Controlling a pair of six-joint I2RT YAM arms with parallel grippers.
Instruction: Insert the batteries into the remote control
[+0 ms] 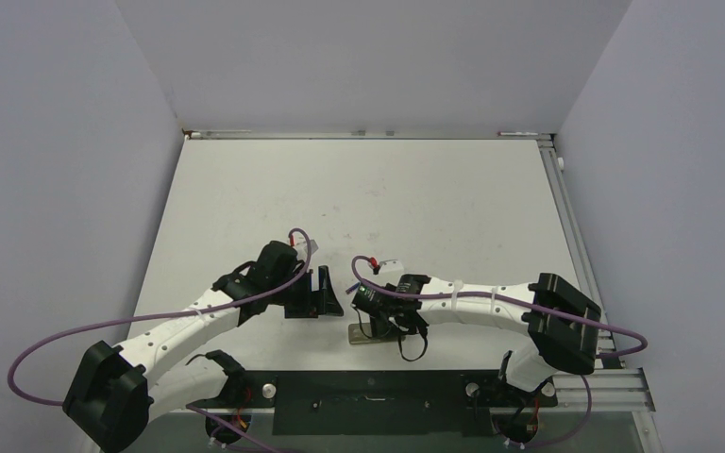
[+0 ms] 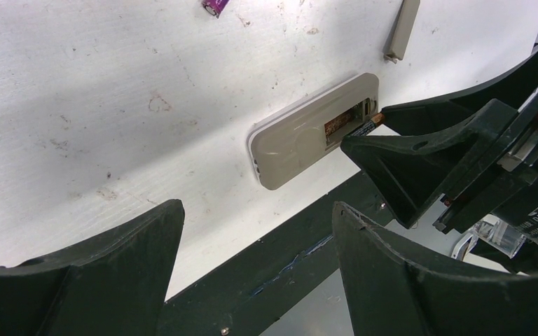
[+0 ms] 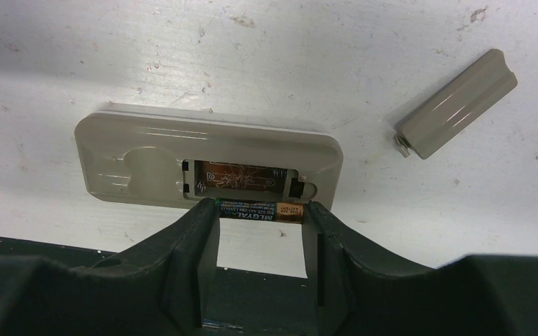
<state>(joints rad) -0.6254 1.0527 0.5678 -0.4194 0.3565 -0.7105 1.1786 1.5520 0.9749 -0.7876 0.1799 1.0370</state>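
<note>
The remote control (image 3: 147, 150) lies back-up near the table's front edge, its battery recess (image 3: 242, 176) uncovered and showing bare board. My right gripper (image 3: 260, 214) is shut on a dark-and-gold battery (image 3: 284, 213), pinched end to end between its fingertips, right at the recess's near rim. From the left wrist view the same battery (image 2: 373, 122) sits tilted at the recess of the remote control (image 2: 301, 143). A purple battery (image 2: 215, 6) lies farther back on the table. My left gripper (image 2: 256, 210) hangs open and holds nothing, left of the remote (image 1: 368, 335).
The loose beige battery cover (image 3: 455, 105) lies on the table to the right of the remote, also visible as the cover (image 2: 401, 28) in the left wrist view. A black mounting bar (image 2: 308, 231) runs along the near table edge just beside the remote.
</note>
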